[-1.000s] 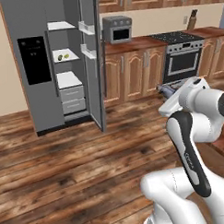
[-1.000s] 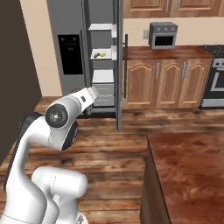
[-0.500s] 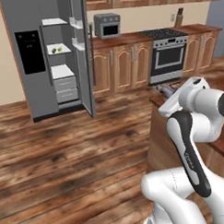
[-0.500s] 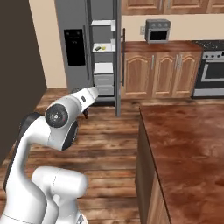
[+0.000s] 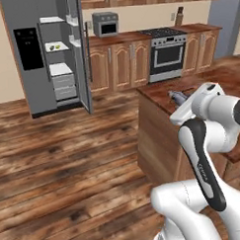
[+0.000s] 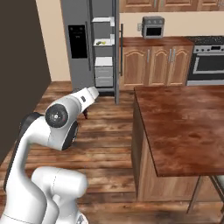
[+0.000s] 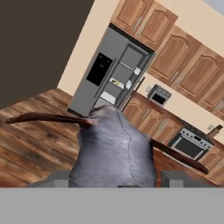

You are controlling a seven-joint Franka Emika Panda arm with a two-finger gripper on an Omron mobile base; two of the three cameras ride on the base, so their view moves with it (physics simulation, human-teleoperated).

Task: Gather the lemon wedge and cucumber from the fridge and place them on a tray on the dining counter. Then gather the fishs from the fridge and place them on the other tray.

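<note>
My gripper [image 7: 116, 180] is shut on a grey fish [image 7: 114, 148] whose brown fins stick out to both sides; its body sits between the two fingertips. From the left base view the fish's grey tip [image 5: 176, 96] pokes out of the hand above the dining counter's edge [image 5: 155, 93]. Across the room the fridge [image 5: 45, 56] stands open. Small yellow and green items [image 5: 53, 46] lie on a middle shelf, too small to tell lemon wedge from cucumber. They also show as specks [image 6: 101, 42] in the right base view. The trays are out of view.
The dark wooden dining counter [image 6: 183, 127] lies to my right, with its near corner by the arm. Wood floor [image 5: 64, 159] stretches between it and the fridge. Cabinets, a toaster oven [image 5: 105, 24] and a stove [image 5: 164, 53] line the back wall.
Both base views have swung: the fridge has slid farther off, to the left only in the left view, and the dining counter has come in close. The fish stays in the gripper.
</note>
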